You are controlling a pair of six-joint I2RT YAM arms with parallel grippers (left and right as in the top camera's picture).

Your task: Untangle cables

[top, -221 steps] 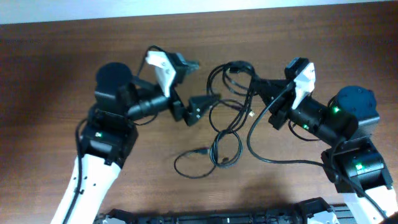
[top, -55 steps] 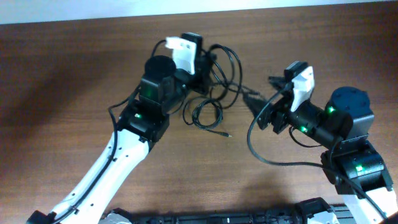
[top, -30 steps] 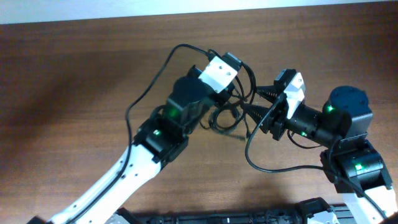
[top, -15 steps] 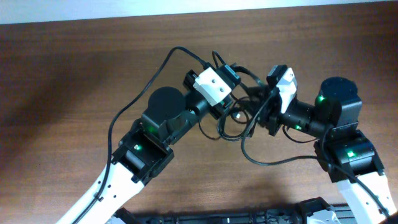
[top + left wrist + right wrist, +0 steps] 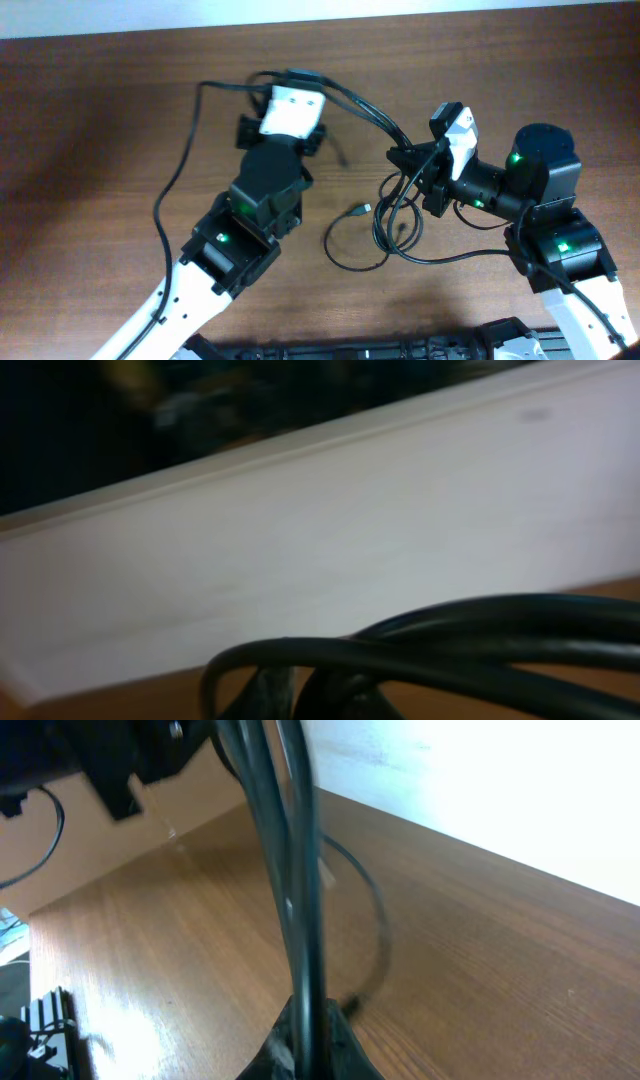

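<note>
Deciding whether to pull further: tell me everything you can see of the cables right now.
The cables are thin, black, rubbery-looking cords. Several strands stretch between the left gripper and the right gripper, which is shut on them. Below the right gripper they hang in overlapping loops above the wooden table, where one loose end with a small plug dangles free.
</note>
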